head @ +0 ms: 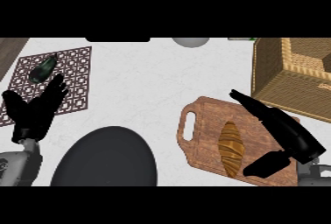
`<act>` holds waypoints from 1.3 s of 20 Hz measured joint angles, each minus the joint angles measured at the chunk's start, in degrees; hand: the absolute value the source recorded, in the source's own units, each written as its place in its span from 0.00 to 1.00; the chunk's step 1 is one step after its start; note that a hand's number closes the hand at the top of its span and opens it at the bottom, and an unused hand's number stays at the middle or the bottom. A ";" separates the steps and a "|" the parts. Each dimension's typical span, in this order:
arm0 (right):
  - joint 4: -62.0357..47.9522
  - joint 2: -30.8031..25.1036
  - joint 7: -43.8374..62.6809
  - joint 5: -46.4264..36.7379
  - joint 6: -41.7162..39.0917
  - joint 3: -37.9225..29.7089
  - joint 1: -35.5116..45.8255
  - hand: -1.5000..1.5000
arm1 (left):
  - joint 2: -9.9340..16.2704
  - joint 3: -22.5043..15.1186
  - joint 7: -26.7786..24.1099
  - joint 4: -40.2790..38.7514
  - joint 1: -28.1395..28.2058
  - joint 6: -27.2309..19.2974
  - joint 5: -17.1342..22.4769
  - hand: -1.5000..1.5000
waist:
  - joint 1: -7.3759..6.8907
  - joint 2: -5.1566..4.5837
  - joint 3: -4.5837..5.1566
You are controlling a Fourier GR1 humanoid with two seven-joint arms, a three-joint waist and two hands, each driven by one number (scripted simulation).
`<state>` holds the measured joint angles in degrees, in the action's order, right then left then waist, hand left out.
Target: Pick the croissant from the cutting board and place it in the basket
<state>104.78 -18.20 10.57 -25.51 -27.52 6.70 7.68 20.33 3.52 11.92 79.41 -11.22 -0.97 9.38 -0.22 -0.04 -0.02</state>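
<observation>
hovering w/ fingers straight & spread, right robot hand (284, 131) sits beside croissant (230, 148) on cutting board (203, 114).

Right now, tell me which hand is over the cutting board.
The right hand; it hangs open beside the croissant on the cutting board. The left hand hovers above the near edge of the patterned mat.

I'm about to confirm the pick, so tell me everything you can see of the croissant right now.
The croissant is a long, golden-brown pastry with darker ridged bands across it, tapering at both ends. It lies flat on the wooden cutting board, lengthwise from near to far, right of the board's handle slot. The right hand is open just to its right, fingers straight and pointing away, thumb low near the pastry's near end. Whether the thumb touches it cannot be told. It is not lifted and lies outside the wicker basket.
</observation>
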 measured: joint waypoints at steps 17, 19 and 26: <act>-7.19 0.90 -9.94 -7.43 -2.21 -1.14 -2.29 0.00 | -3.40 2.99 0.95 0.69 -0.46 1.67 -3.85 0.50 | 0.27 0.06 0.01; -7.51 0.74 -11.57 -7.33 -2.79 -1.69 -2.94 0.00 | -4.09 2.81 1.54 2.08 0.33 1.59 -4.27 0.50 | 0.25 0.06 0.01; -6.74 1.27 -15.63 -9.17 -3.17 -1.45 -5.40 0.00 | -4.58 4.10 1.46 0.41 -1.02 2.67 -5.08 0.50 | 0.30 0.05 0.01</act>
<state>98.04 -16.94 -5.06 -34.68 -30.69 5.26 2.28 15.75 7.62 13.38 79.82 -12.24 1.69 4.30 0.08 0.02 -0.01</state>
